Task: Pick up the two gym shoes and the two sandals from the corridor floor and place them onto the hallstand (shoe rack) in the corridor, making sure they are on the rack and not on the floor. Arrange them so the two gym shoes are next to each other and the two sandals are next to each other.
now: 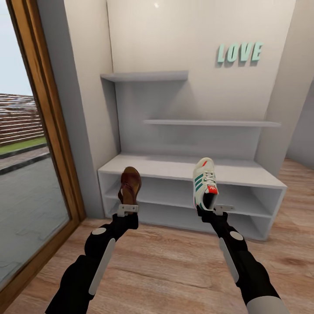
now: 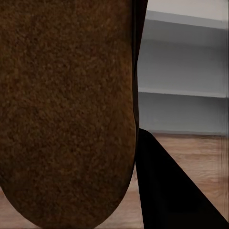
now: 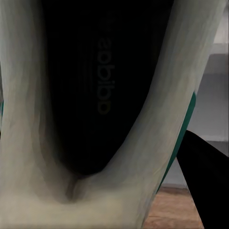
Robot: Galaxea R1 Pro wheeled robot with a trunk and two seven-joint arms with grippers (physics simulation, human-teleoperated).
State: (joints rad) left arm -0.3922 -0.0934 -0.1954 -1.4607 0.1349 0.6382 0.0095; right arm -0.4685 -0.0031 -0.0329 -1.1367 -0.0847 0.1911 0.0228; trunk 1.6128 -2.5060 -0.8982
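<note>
In the head view my left gripper (image 1: 127, 209) is shut on the heel of a brown sandal (image 1: 129, 185), held toe-up in front of the hallstand (image 1: 174, 168). My right gripper (image 1: 212, 210) is shut on the heel of a white gym shoe (image 1: 204, 183) with green stripes and a red tongue label, also held toe-up before the bench top. In the left wrist view the sandal's brown sole (image 2: 67, 109) looms close, beside one dark finger (image 2: 167, 191). The right wrist view looks into the gym shoe's dark opening (image 3: 102, 90).
The hallstand's two cubby tiers (image 1: 183, 196) and two upper slab shelves (image 1: 148, 76) hold nothing. A wood-framed glass door (image 1: 43, 122) stands at the left. Wood plank floor (image 1: 165, 266) lies between me and the unit. Teal LOVE letters (image 1: 240, 53) hang on the wall.
</note>
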